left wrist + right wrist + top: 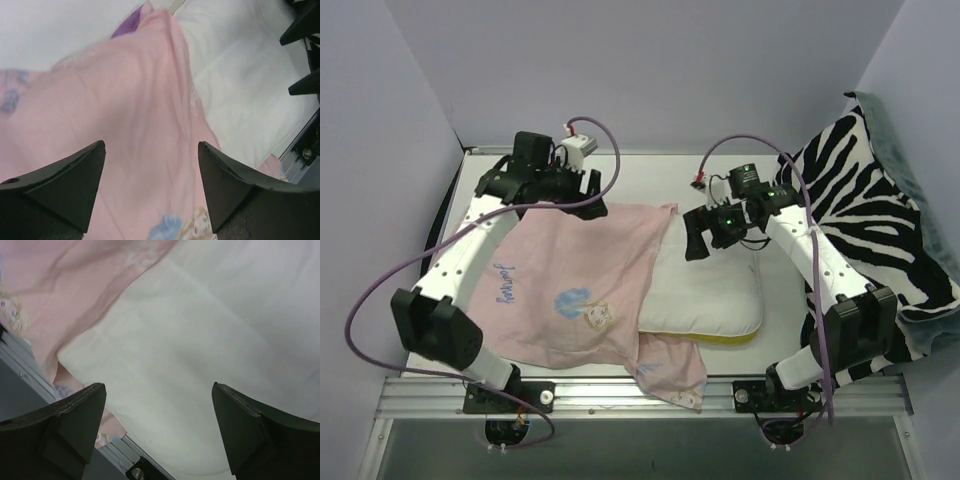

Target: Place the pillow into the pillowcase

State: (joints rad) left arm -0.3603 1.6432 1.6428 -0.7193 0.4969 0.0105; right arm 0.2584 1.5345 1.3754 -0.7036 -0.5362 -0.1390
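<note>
While the pillow (712, 290) shows yellow edging only overhead, wrist views show left end effector (151, 146) and right end effector (159, 386) released

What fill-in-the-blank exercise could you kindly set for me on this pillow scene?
1. The pink pillowcase drapes over the white pillow's ____ end.
2. The band along the pillow's near edge is ____.
3. The left gripper and the right gripper both have their jaws ____, with nothing held.
4. The zebra-striped blanket lies to the ____ of the pillow.

Missing words: left; yellow; open; right.
</note>
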